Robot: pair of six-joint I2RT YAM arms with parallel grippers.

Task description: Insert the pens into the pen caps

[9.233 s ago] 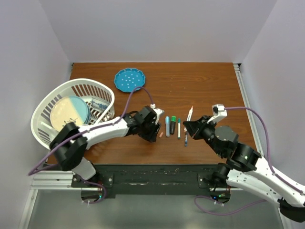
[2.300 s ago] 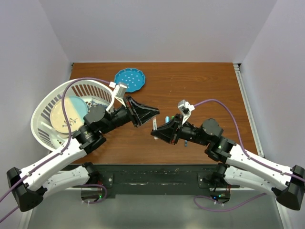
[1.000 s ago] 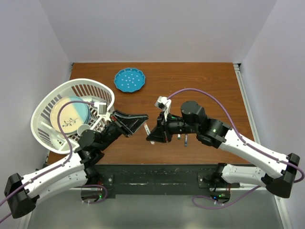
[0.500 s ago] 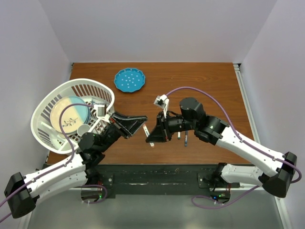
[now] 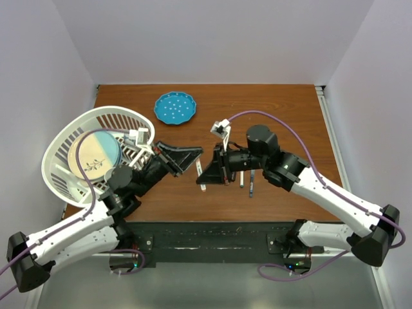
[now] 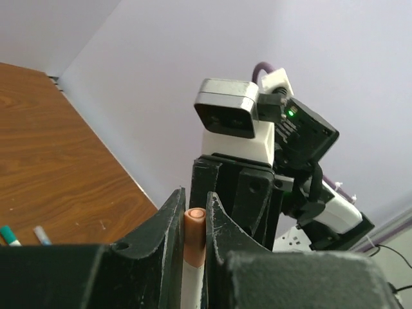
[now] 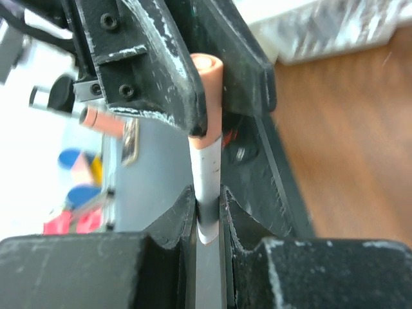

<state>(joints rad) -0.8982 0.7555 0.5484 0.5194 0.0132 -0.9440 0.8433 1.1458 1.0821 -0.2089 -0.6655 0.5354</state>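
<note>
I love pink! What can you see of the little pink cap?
The pink cap is a short, smooth plastic tube, salmon-pink, with a round rimmed end. It is pinched in the left gripper, up in the air. A white pen, held by the right gripper, meets its other end.

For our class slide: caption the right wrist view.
White pen in right gripper meets pink cap in left gripper.

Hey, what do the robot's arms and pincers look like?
The left arm and right arm have white links and black joints. The left pincer and right pincer are black, wedge-shaped and two-fingered. A purple cable runs to a small white camera on each wrist.
</note>
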